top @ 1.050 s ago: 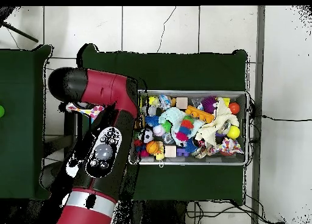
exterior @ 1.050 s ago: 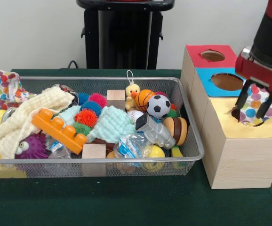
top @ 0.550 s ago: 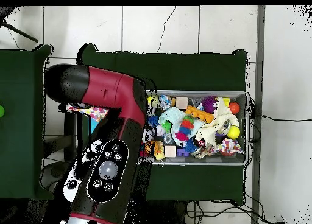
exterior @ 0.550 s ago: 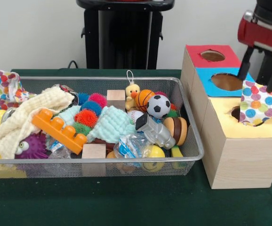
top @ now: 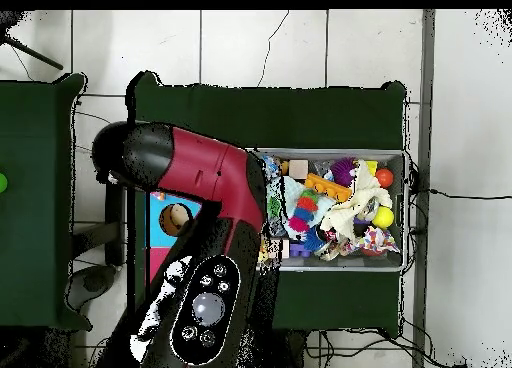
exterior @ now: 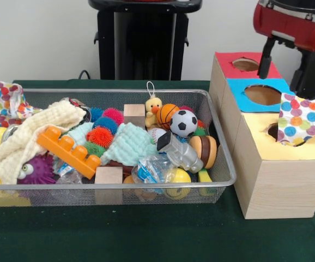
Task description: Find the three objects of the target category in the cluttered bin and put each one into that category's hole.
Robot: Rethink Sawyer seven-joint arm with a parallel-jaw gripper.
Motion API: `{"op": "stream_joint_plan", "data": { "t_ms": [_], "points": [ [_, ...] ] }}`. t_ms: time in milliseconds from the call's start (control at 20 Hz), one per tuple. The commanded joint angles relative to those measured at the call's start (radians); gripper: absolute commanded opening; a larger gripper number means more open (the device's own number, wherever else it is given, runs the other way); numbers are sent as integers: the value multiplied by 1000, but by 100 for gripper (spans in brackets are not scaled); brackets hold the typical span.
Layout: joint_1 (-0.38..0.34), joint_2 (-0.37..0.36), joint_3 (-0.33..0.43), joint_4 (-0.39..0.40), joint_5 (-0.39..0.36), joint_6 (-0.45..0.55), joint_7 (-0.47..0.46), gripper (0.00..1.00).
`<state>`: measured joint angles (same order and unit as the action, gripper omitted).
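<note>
Now your gripper [exterior: 288,54], fingers apart and empty, is hanging above the dotted cloth [exterior: 304,121] draping over the yellow hole's [exterior: 273,131] edge.

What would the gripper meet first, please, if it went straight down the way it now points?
Probably the blue panel by its hole: the gripper hangs over it, jaws open. Depth is unclear, so the spotted cloth beside it is possible.

Dotted cloth [exterior: 302,121]: crumpled, half in the yellow hole [exterior: 274,131], upper part sticking out
Bin [exterior: 223,164]: wire mesh, full of toys
</note>
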<state>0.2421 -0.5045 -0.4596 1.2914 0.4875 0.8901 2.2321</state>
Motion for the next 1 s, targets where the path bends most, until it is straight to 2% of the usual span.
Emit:
{"op": "stream_joint_plan", "data": {
  "t_ms": [50, 450, 500, 800, 1000],
  "points": [
    [-19, -11, 159, 208, -31, -92, 17, 100],
    [-25, -24, 172, 219, -34, -63, 45, 100],
    [-29, -24, 178, 218, -39, -50, 47, 0],
    [-25, -44, 173, 231, -48, -59, 47, 0],
    [-27, -29, 170, 191, -48, 5, 75, 0]
  ]
}}
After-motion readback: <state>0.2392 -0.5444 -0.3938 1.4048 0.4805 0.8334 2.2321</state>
